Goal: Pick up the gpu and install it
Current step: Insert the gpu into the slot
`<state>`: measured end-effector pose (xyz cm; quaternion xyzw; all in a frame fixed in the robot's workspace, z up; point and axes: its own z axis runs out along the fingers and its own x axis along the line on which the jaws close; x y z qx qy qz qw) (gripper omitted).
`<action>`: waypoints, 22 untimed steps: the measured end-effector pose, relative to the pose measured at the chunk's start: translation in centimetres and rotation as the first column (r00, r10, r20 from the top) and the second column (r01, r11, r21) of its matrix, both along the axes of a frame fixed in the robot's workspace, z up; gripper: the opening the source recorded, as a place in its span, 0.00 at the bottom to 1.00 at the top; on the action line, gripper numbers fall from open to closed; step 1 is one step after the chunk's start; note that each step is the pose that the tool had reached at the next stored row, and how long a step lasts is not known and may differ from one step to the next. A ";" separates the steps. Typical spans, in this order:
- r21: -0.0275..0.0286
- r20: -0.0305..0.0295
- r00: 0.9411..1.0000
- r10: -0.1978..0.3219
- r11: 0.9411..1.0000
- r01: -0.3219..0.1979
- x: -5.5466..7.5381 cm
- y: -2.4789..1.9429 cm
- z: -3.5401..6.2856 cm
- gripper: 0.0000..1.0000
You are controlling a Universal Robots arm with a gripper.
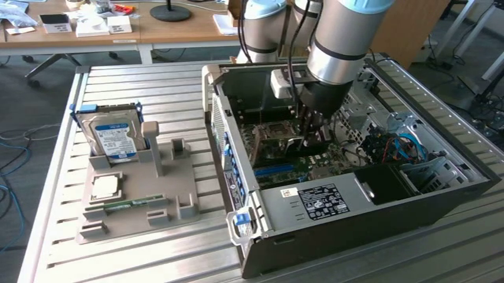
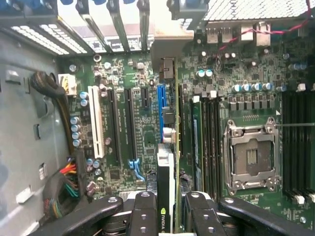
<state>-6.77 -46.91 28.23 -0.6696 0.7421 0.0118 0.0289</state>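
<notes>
Pincer (image 2: 170,201) tight on gpu (image 2: 166,162), over motherboard (image 2: 145,130).

Exterior view: illumination is bright, diffuse and even. The slatted worktop (image 1: 141,88), well apart from the end effector (image 1: 313,140) toward the exterior view's left, carries a soft sheen and no hard shadows. The motherboard (image 1: 272,150) directly beneath the end effector lies in shade from the arm and the computer case (image 1: 354,218) walls.

Wrist view: the slot covers (image 2: 113,24) and perforated panel (image 2: 256,10) beyond the end effector (image 2: 170,214) are overexposed to near white. The gpu (image 2: 165,187) gripped between the fingers (image 2: 145,216) reads dark.
</notes>
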 end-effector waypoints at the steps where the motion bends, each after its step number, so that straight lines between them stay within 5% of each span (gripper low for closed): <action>1: 0.000 0.000 1.000 0.000 1.000 0.000 -0.1 0.00 -0.01 0.27; 22: 0.000 0.000 1.000 0.001 1.000 -0.001 -1.3 -0.10 -0.51 0.27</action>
